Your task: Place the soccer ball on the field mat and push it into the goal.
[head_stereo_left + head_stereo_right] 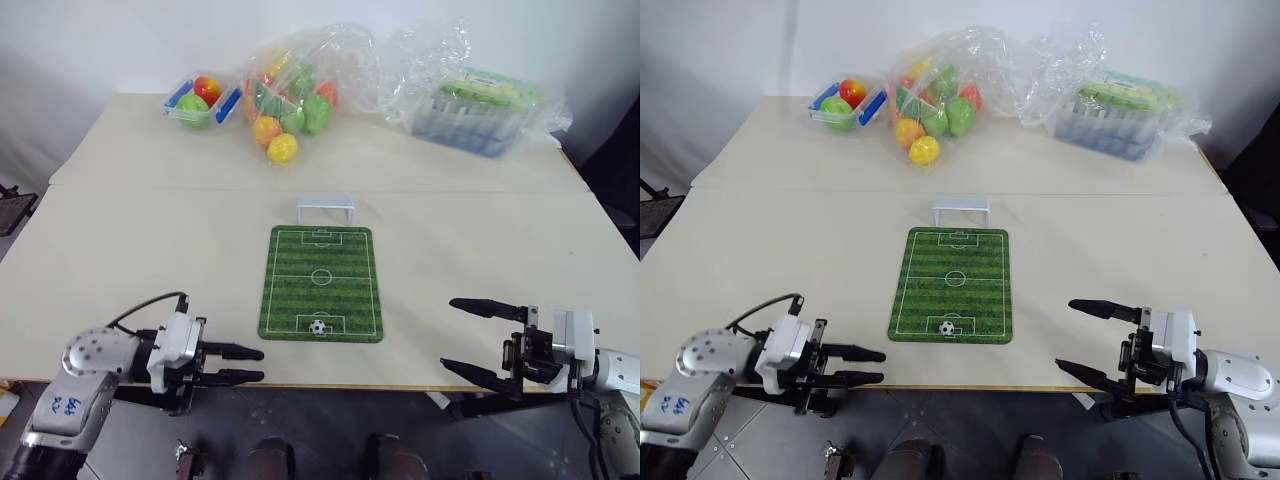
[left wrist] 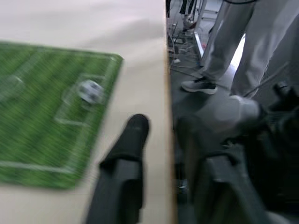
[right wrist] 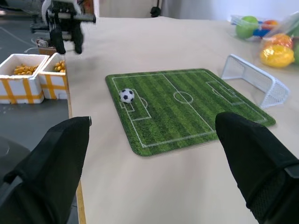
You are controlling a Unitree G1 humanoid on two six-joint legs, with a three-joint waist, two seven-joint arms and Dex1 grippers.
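Observation:
The soccer ball rests on the field mat, inside the printed box at the mat's near end. The white goal stands just past the mat's far end. My left gripper hovers at the table's near edge, left of the mat and pointing toward it. Its fingers are shut to a narrow gap with nothing between them. The ball lies ahead of those fingertips and off to one side. My right gripper is wide open and empty, right of the mat at the near edge, facing the ball.
At the back of the table are a clear bag of toy fruits, a small tub of fruit and a plastic-wrapped box. A person's legs stand beside the table. White boxes sit on the floor.

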